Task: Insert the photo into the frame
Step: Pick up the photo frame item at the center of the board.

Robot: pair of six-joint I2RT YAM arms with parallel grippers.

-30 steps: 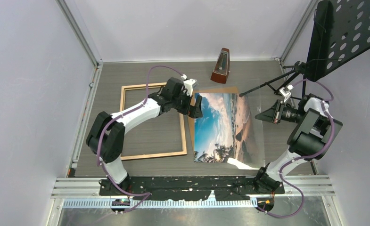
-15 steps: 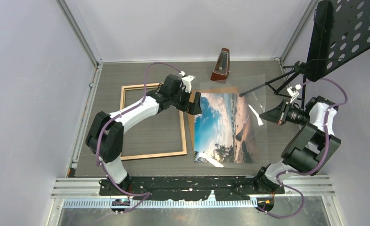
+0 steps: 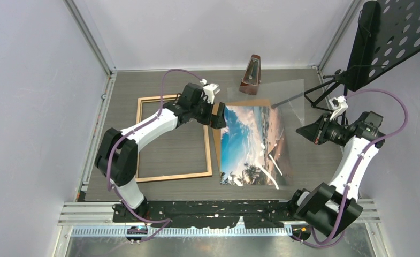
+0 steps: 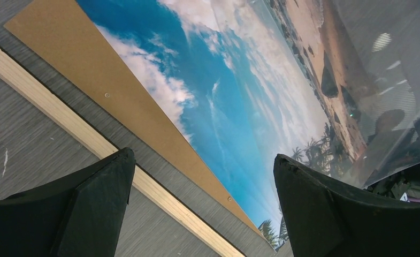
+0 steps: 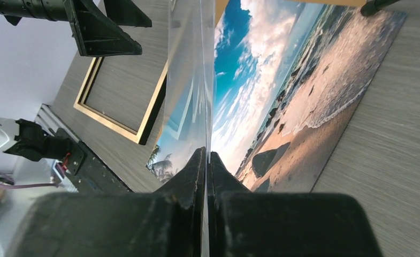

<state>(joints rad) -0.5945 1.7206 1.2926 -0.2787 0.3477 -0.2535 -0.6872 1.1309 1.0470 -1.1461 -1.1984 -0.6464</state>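
Note:
The beach photo lies face up on a brown hardboard backing, right of the empty wood-coloured frame. My right gripper is shut on the right edge of a clear pane and holds it tilted up above the photo. In the right wrist view the pane stands edge-on between the shut fingers, over the photo and beside the frame. My left gripper is open and empty over the backing's top left corner; its view shows photo, backing and frame border.
A brown metronome stands at the back centre. A black perforated music stand rises at the back right, with one leg reaching to the photo's far right corner. Metal rails edge the table on the left and near sides.
My right arm has moved up, lifting the clear pane off the photo and tilting it. My left gripper has shifted slightly back at the photo's top left corner.

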